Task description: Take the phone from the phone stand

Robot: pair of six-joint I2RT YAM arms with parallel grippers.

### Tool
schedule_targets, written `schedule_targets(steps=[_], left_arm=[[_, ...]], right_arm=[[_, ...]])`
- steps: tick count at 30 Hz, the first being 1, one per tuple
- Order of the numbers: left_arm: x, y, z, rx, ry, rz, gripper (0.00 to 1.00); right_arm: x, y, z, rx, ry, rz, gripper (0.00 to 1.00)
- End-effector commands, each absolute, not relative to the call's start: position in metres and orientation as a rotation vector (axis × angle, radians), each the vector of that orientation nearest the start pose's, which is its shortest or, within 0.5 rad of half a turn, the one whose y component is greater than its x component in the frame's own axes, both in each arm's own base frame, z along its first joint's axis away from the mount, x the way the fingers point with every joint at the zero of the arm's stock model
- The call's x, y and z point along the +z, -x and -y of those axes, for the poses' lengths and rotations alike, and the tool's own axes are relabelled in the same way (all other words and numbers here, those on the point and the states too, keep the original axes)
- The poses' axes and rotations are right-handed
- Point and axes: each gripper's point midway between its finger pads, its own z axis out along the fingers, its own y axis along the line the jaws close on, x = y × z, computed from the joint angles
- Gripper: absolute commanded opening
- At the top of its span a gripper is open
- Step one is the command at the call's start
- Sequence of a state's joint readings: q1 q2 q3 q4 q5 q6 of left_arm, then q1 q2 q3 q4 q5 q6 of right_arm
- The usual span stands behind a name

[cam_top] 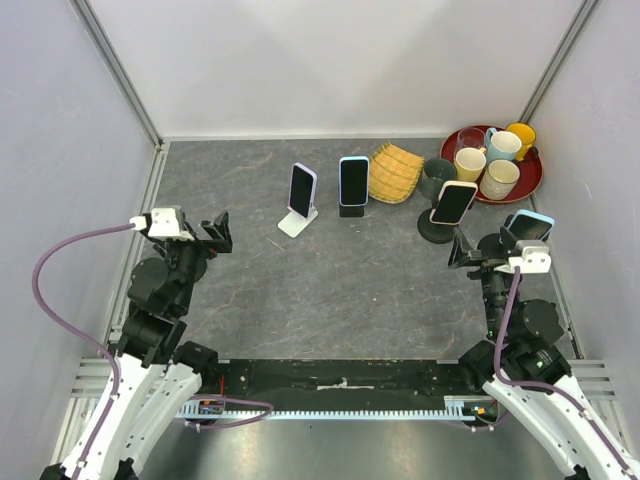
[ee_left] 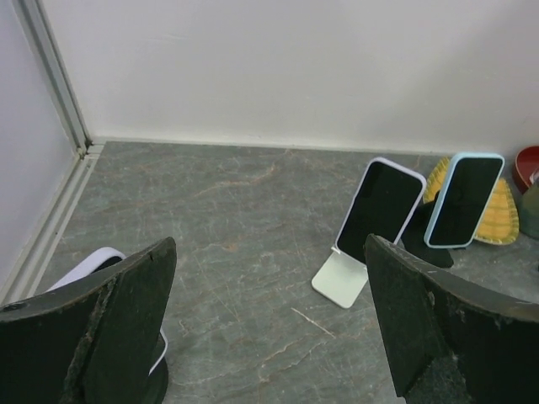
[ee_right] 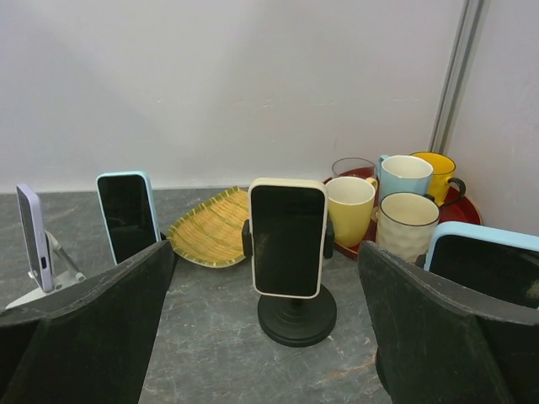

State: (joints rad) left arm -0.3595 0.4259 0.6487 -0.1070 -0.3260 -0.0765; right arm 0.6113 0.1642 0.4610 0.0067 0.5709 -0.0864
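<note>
Phones on stands are spread over the far half of a grey bench (cam_top: 350,290); we see it from above and from both wrist cams.

Left of centre, a lilac-cased phone (cam_top: 302,189) leans back on a white folding stand (cam_top: 296,222). Just to its right, a blue-cased phone (cam_top: 353,181) sits upright on a small black stand (cam_top: 351,210). Further right, a cream-cased phone (cam_top: 453,202) is clamped in a round-based black stand (cam_top: 436,232), screen toward the arms. A second phone, the light-blue phone (cam_top: 528,225), sits close beside the right arm's wrist; what carries it is hidden. In the left wrist cam, a pale-rimmed phone (ee_left: 93,268) shows at bottom left, mostly hidden behind one finger.

The left claw (ee_left: 269,252) is released, fingers spread wide w/ nothing between them. It sits at the bench's left side, well apart from the lilac-cased phone and aimed toward it.

The right claw (ee_right: 263,257) is also released & empty. It sits at the right side, facing the cream-cased phone, near it but not touching.

At the back, a yellow woven dish (cam_top: 395,172) lies right of the blue-cased phone, w/ a dark green cup (cam_top: 437,175) next to it. A red tray (cam_top: 528,182) in the far right corner holds several mugs (cam_top: 499,178).
</note>
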Motion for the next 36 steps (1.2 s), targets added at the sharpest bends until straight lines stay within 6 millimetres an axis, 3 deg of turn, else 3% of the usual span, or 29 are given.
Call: schedule_targets(steps=[1,7,9,10,12,13,15,17,18,19,22,24,25,27,28,31,32,34,35,36], left_arm=[[0.32,-0.262,0.057,-0.181,-0.007,-1.512,0.99],[0.299,-0.284,0.082,-0.257,-0.025,-1.709,0.99],[0.281,-0.295,0.089,-0.254,-0.037,-1.808,1.0],[0.289,-0.299,0.095,-0.275,-0.049,-1.808,1.0],[0.276,-0.314,0.105,-0.284,-0.074,-1.875,1.0],[0.286,-0.32,0.109,-0.289,-0.083,-1.868,1.0],[0.273,-0.337,0.117,-0.281,-0.102,-1.931,1.0],[0.279,-0.352,0.124,-0.286,-0.119,-1.939,1.0],[0.267,-0.362,0.132,-0.294,-0.149,-1.979,1.0],[0.275,-0.37,0.138,-0.312,-0.169,-1.958,1.0],[0.264,-0.388,0.157,-0.345,-0.272,-1.943,1.0],[0.272,-0.402,0.168,-0.367,-0.339,-1.851,1.0],[0.263,-0.409,0.173,-0.368,-0.361,-1.852,1.0],[0.266,-0.418,0.184,-0.397,-0.424,-1.804,1.0],[0.258,-0.425,0.192,-0.412,-0.452,-1.812,1.0],[0.262,-0.439,0.201,-0.416,-0.51,-1.747,1.0],[0.252,-0.445,0.204,-0.411,-0.523,-1.756,1.0],[0.255,-0.454,0.208,-0.417,-0.528,-1.736,1.0],[0.242,-0.46,0.21,-0.418,-0.53,-1.762,1.0],[0.244,-0.465,0.212,-0.418,-0.524,-1.758,1.0]], right_arm=[[0.321,-0.221,-0.045,0.121,-0.001,-1.3,0.98],[0.325,-0.216,-0.046,0.148,0.008,-1.28,0.98],[0.327,-0.214,-0.043,0.156,-0.011,-1.267,0.98],[0.327,-0.213,-0.043,0.161,-0.013,-1.264,0.98],[0.33,-0.211,-0.044,0.179,-0.017,-1.251,0.98],[0.33,-0.211,-0.045,0.186,-0.012,-1.246,0.98],[0.334,-0.207,-0.047,0.216,-0.007,-1.227,0.98],[0.337,-0.203,-0.046,0.231,-0.012,-1.206,0.98],[0.339,-0.201,-0.045,0.234,-0.017,-1.197,0.98],[0.339,-0.2,-0.044,0.237,-0.024,-1.192,0.98],[0.342,-0.196,-0.036,0.239,-0.06,-1.168,0.98],[0.344,-0.193,-0.036,0.252,-0.067,-1.155,0.98],[0.344,-0.193,-0.036,0.259,-0.069,-1.151,0.98],[0.346,-0.191,-0.036,0.269,-0.067,-1.142,0.98],[0.346,-0.19,-0.037,0.275,-0.066,-1.14,0.98],[0.349,-0.188,-0.035,0.28,-0.074,-1.126,0.98],[0.348,-0.188,-0.035,0.278,-0.076,-1.128,0.98],[0.348,-0.188,-0.033,0.275,-0.086,-1.128,0.98],[0.347,-0.189,-0.033,0.274,-0.085,-1.13,0.98],[0.348,-0.188,-0.033,0.276,-0.085,-1.129,0.98]])
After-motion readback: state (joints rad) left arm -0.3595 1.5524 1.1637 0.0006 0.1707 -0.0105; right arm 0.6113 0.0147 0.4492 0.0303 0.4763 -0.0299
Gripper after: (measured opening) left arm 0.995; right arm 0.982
